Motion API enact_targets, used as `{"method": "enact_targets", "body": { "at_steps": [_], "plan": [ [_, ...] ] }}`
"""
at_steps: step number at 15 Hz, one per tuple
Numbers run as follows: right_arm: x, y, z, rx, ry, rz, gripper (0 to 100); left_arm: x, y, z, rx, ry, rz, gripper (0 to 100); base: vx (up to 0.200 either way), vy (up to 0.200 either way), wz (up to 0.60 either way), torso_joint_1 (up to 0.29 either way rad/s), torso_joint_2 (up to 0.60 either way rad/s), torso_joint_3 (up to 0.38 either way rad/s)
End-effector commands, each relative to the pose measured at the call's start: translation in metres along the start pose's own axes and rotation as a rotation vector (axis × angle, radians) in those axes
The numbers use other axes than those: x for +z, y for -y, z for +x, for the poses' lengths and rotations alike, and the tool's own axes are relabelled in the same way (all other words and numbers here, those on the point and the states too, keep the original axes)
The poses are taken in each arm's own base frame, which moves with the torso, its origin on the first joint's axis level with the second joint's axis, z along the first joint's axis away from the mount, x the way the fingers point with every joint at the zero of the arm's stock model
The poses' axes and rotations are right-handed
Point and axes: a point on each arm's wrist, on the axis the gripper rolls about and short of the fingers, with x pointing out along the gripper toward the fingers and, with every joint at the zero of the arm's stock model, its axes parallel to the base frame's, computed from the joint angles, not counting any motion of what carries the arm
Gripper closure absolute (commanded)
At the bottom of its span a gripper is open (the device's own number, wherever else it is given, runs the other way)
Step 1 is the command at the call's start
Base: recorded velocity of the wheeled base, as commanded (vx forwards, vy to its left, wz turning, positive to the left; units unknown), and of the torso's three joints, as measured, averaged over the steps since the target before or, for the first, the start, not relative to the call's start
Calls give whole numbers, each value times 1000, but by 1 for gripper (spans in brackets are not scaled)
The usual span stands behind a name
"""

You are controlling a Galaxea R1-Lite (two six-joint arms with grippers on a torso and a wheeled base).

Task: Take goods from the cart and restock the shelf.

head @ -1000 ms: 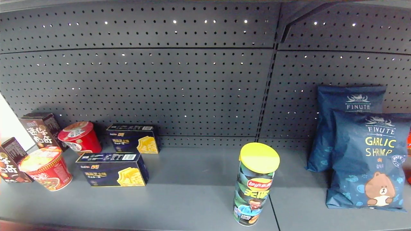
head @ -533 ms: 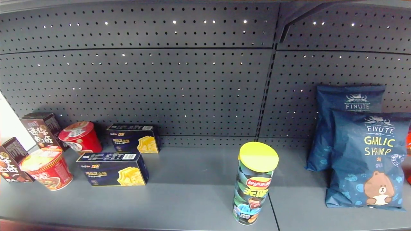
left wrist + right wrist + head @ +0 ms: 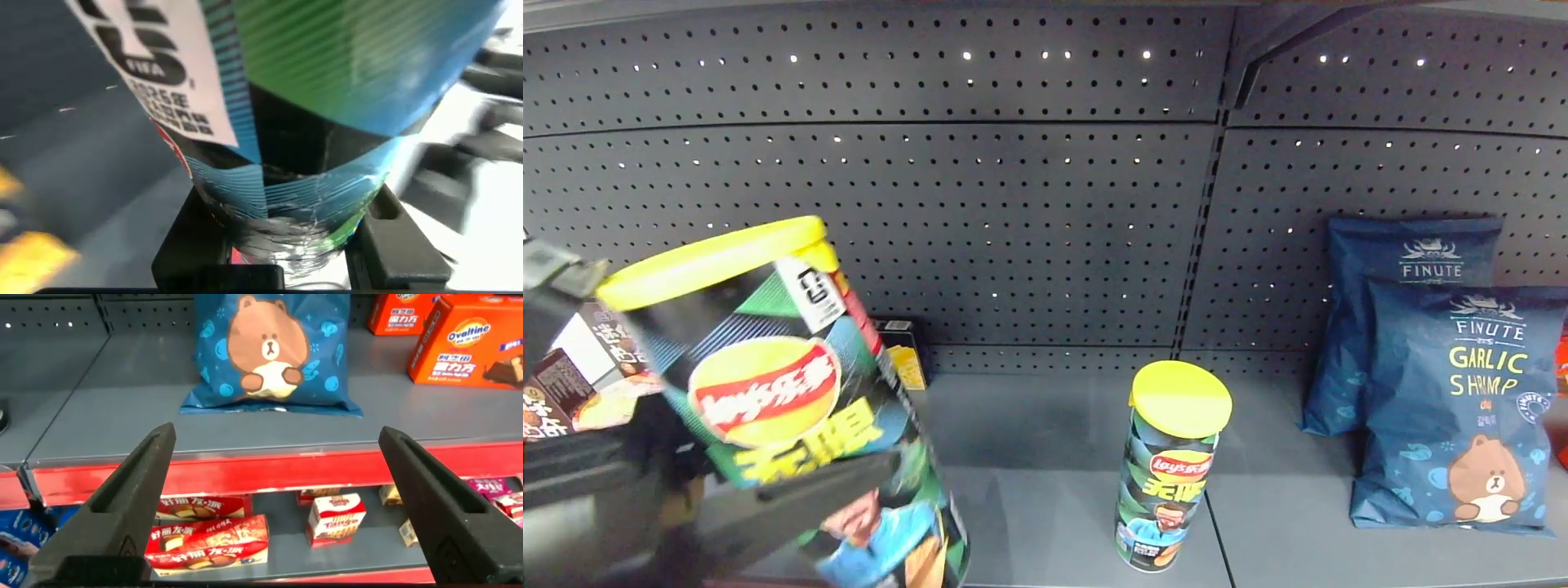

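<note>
The left gripper (image 3: 286, 253) is clamped around the lower body of a yellow-lidded chip can (image 3: 784, 392). It holds the can tilted, left of the matching can (image 3: 1174, 465) that stands on the shelf (image 3: 1045, 457), likely to set it alongside. The right gripper (image 3: 282, 498) gapes wide and empty, right of that can, before the bear-printed snack bag (image 3: 274, 351).

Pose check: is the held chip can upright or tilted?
Tilted: chip can in the left gripper leans, top toward the robot's left.
</note>
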Motion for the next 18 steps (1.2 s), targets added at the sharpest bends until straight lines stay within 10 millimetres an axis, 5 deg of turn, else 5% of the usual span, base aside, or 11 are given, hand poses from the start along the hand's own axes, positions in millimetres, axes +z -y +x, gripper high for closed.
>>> {"method": "enact_targets", "body": {
  "at_steps": [1, 10, 18],
  "plan": [
    [-1, 0, 1, -2, -4, -2, 0, 15, -50, 63, 150, -36, 26, 100, 0, 0, 0, 0, 0, 0],
    [-1, 0, 1, 1, 2, -1, 0, -11, -96, 168, 142, -111, 116, 100, 0, 0, 0, 0, 0, 0],
    [-1, 0, 1, 4, 2, -1, 0, -14, -113, 221, 5, -93, 188, 100, 0, 0, 0, 0, 0, 0]
  ]
}}
